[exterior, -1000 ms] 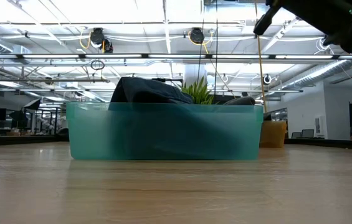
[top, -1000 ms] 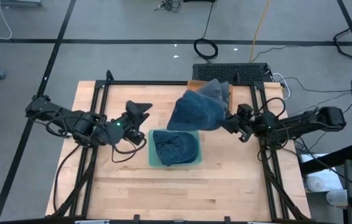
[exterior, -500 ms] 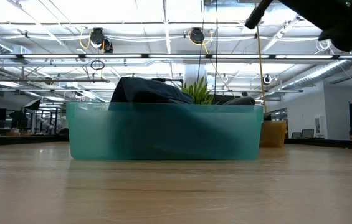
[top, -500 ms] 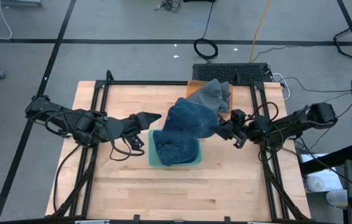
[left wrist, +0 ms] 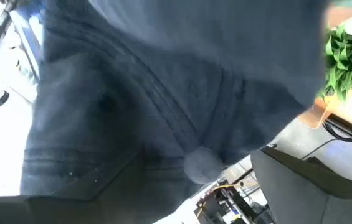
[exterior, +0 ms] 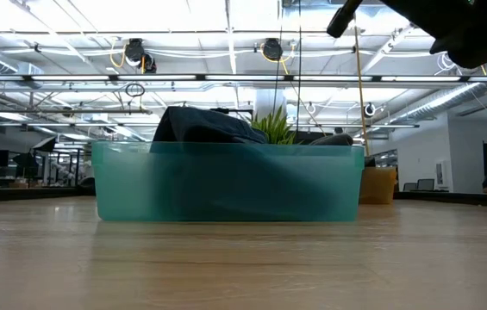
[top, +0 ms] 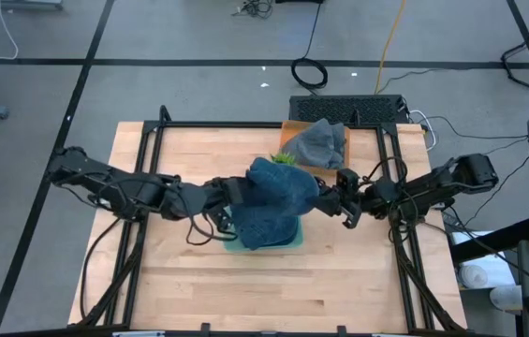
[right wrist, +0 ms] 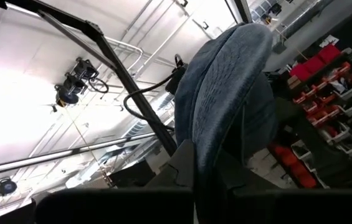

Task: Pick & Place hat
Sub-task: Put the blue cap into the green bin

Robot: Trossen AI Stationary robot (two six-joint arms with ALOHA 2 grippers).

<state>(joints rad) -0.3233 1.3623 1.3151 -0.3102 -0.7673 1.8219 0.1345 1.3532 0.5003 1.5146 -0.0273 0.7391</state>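
A blue denim hat (top: 281,185) hangs in the air over the far part of a teal bin (top: 230,241), held by my right gripper (top: 330,198), which is shut on its right side. A second dark blue hat (top: 262,229) lies inside the bin and rises above its rim in the low view (exterior: 204,125). My left gripper (top: 233,192) reaches in from the left to the held hat's left side. That hat (left wrist: 163,93) fills the left wrist view, and the gripper's two open fingers show along the bottom. My right gripper pinches the denim hat's edge (right wrist: 208,146) between its two fingers (right wrist: 182,163), coming roughly level from the table's right. The hat is lifted clear of the table and stands out past the fingertips toward the left arm, above the bin.
A grey hat (top: 318,142) lies on an orange-brown box (top: 287,127) at the far edge, beside a green plant (top: 283,159). Black frame rails run along the table's left and right sides. Bare wood stretches on the near side of the bin (exterior: 226,185).
My right gripper has carried the denim hat leftward and toward the near side, from beside the grey hat to above the bin. My left gripper has travelled right along the table until it meets the hat's left side. The hat in the bin has stayed put.
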